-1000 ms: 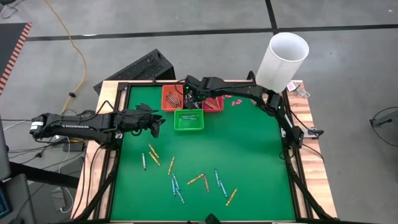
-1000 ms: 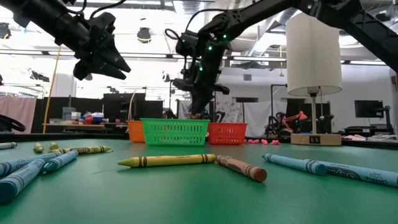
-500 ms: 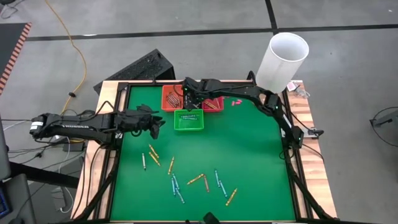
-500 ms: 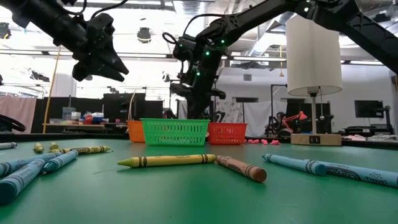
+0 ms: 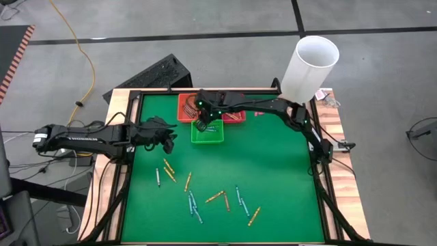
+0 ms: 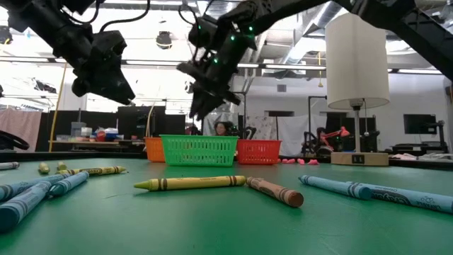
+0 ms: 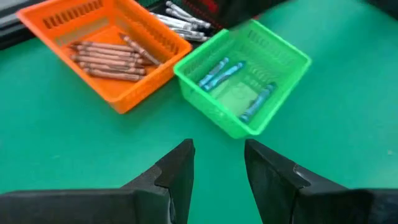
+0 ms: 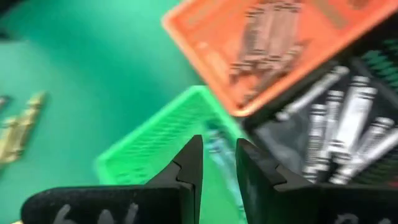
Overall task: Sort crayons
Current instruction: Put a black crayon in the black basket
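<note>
I see my right gripper (image 5: 202, 124) above the green basket (image 5: 207, 132) near the mat's far edge, jaws slightly parted, nothing between them. My left gripper (image 7: 217, 163) hovers beside that basket, jaws spread and empty. Loose crayons (image 5: 198, 197) lie toward the mat's near edge.

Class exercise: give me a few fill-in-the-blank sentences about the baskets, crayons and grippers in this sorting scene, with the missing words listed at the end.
1. The blue crayons lie inside the ____ basket.
2. The brown crayons lie inside the ____ basket.
3. The right gripper hovers above the baskets with nothing between its fingers, while the left gripper is ____ and waits beside the baskets.

Missing words: green; orange; open
</note>
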